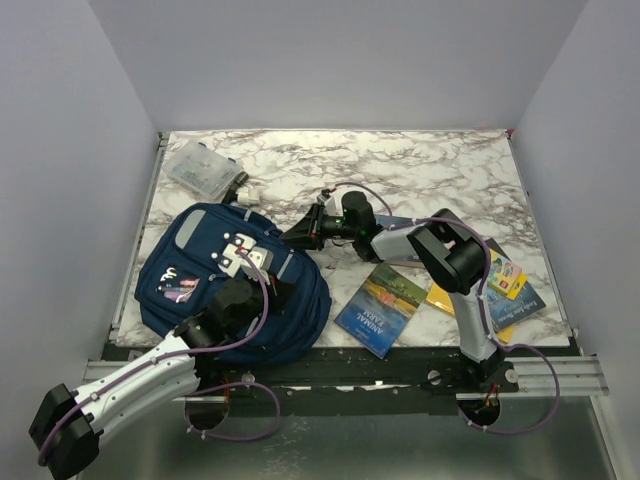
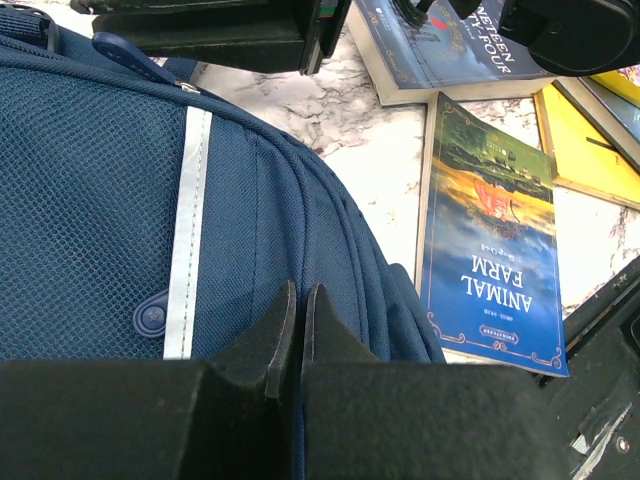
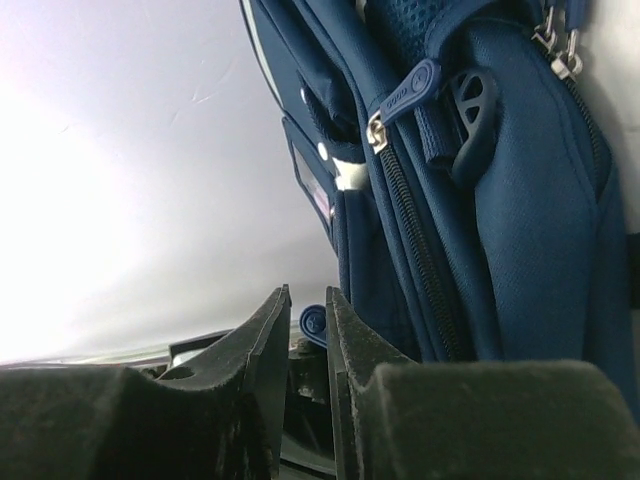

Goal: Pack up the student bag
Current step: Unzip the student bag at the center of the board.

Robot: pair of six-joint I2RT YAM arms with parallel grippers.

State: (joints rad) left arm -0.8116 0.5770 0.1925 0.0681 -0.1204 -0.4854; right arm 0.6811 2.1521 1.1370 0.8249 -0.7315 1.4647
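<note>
The student bag (image 1: pixel 200 275) is a navy backpack lying flat on the left of the marble table. My left gripper (image 1: pixel 268 290) rests on its right side. In the left wrist view its jaws (image 2: pixel 301 292) are pressed together on a fold of the bag's fabric (image 2: pixel 100 200). My right gripper (image 1: pixel 296 235) lies low at the bag's upper right edge. In the right wrist view its jaws (image 3: pixel 307 295) stand a narrow gap apart. A round blue zipper pull (image 3: pixel 313 325) sits between the tips, against the right finger. The bag's zipped side (image 3: pixel 520 200) rises just beyond.
An "Animal Farm" book (image 1: pixel 380 297) (image 2: pixel 495 250) lies right of the bag. A yellow book (image 1: pixel 450 300) and other books (image 1: pixel 515 285) lie by the right arm's base. A clear plastic box (image 1: pixel 203 170) stands at the back left. Walls close three sides.
</note>
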